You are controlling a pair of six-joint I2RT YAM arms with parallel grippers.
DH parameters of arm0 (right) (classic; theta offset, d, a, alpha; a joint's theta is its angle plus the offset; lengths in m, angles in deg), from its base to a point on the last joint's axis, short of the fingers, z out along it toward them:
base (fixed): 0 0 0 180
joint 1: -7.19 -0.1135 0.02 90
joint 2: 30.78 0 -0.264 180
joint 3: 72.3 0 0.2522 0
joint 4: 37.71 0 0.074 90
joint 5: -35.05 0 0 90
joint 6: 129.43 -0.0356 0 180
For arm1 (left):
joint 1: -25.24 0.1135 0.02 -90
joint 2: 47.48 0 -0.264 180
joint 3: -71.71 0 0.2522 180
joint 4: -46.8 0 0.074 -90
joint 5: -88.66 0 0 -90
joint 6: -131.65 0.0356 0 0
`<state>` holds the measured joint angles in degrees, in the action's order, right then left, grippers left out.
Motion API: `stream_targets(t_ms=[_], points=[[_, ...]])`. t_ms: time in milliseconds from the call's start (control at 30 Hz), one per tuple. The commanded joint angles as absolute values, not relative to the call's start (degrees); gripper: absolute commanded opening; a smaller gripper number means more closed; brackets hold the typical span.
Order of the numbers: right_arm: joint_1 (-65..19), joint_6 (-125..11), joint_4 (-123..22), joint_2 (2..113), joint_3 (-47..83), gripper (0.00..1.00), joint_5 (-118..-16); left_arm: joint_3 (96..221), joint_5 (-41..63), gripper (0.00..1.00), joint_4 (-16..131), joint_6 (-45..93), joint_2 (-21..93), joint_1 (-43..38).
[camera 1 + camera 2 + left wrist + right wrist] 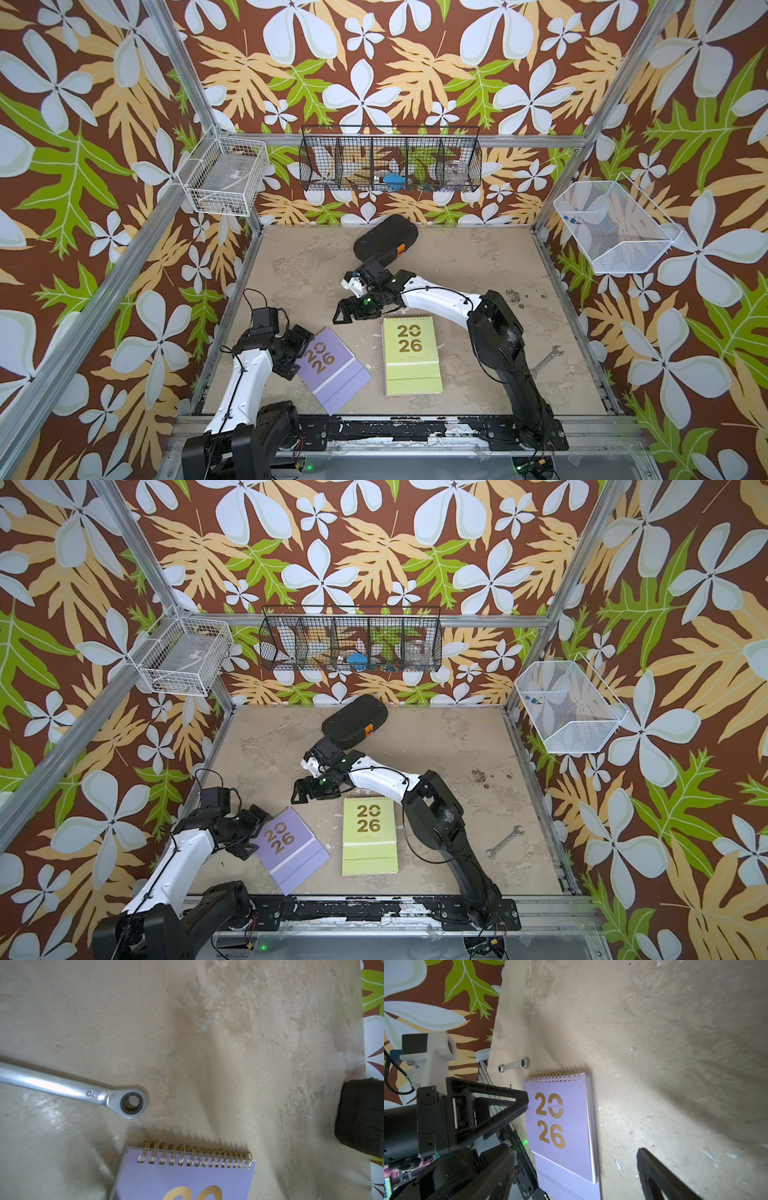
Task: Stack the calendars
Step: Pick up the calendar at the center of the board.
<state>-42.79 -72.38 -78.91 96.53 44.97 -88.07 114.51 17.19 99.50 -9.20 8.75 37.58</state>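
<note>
Left gripper [299,355]: jaws apart, nothing between them. It sits right at the spiral edge of the lilac calendar [332,370], which is flat, spiral-bound, with gold "2026" on a card cover. In the right wrist view one finger [500,1103] ends right at the calendar's left edge; you can't tell if it touches.

The lilac calendar lies flat on the mottled beige table [478,270], near the front and skewed. Its long axis runs from the gold spiral at far-left to the flap at near-right. From the left gripper it lies to the right, toward centre.

The lime-green calendar [411,361], same make, lies flat and squared up just right of the lilac one. The two are apart with no overlap, and the green spiral faces the far side.

Right gripper [338,311]: jaws apart, empty, pointing left. It is just beyond the green calendar's far-left corner; it is raised off the table.

The black rounded case [384,239] with an orange tab is farther back, behind the right gripper and clear of both calendars.

My read: nothing is stacked yet between these two, and it's unclear whether more calendars sit under either cover. Your left arm is nearer the lilac calendar and your right arm nearer the green. The skew is the key thing: meet the lilac edge square, carry it right, then rotate so the spirals line up.
</note>
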Motion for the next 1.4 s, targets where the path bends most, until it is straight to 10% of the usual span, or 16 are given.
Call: stream_targets(t_ms=[0, 1367], points=[[-43.09, -72.12, -79.51, 97.27, 44.7, 0.92, -89.93, 113.07, 15.64, 0.92, 100.65, -10.56, 7.03, 38.06], [-45.73, -80.33, -60.11, 99.13, 36.93, 0.86, -107.5, 104.94, 22.44, 0.92, 92.39, -13.28, 6.38, 38.84]])
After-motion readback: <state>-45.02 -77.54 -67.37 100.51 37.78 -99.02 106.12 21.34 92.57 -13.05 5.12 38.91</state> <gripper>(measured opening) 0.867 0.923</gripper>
